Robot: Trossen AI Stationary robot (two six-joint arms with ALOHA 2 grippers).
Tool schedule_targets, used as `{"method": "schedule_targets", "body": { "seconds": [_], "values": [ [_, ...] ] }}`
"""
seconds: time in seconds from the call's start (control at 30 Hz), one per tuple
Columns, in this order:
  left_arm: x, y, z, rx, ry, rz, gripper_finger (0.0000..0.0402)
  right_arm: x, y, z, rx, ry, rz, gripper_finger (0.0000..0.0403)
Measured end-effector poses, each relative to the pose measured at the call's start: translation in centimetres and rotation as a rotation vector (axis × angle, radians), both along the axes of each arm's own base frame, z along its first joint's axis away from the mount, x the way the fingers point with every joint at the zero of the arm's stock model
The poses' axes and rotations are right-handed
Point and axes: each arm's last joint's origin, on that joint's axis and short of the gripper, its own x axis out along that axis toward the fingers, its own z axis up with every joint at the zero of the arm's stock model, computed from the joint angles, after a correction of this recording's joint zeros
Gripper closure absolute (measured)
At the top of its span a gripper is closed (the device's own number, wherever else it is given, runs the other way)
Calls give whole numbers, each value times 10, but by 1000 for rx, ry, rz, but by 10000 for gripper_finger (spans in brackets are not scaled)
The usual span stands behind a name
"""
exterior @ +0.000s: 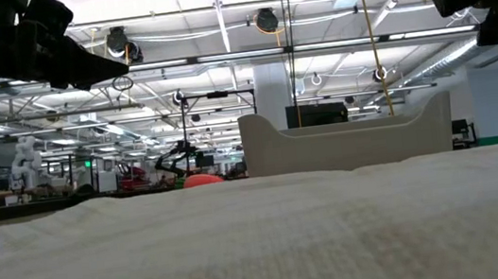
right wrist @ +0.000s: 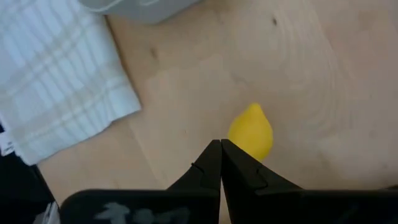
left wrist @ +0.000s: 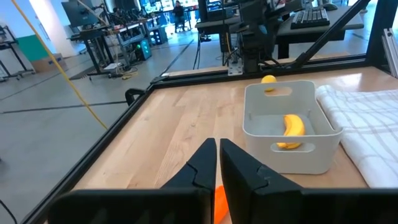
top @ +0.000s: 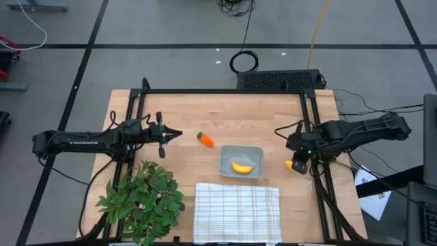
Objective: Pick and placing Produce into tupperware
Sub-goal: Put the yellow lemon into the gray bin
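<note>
The grey tupperware (top: 241, 162) stands near the table's middle with the yellow banana (top: 241, 167) lying inside it; both also show in the left wrist view as tupperware (left wrist: 287, 134) and banana (left wrist: 292, 129). The orange carrot (top: 205, 139) lies on the wood left of the tupperware. The yellow lemon (top: 298, 165) lies on the wood right of it, also lemon (right wrist: 250, 132). My right gripper (right wrist: 220, 149) is shut and hovers well above the lemon. My left gripper (left wrist: 217, 149) is shut, above the table left of the carrot, whose orange (left wrist: 219, 202) shows below the fingers.
A white checked cloth (top: 237, 212) lies at the near edge below the tupperware. A big leafy green plant (top: 145, 198) stands at the near left. A black frame (top: 225, 91) rims the table. Bare wood lies between carrot and far edge.
</note>
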Motion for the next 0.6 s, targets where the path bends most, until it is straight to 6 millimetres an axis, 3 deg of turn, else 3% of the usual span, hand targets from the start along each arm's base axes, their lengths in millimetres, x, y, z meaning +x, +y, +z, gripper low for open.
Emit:
{"method": "schedule_targets", "body": {
  "seconds": [0.3,0.6],
  "values": [
    [0,0,1,3,-6,0,376,8,4,-8,92,104,-7,403],
    [0,0,1,3,-5,0,376,9,3,-9,66,110,-10,396]
  ]
}}
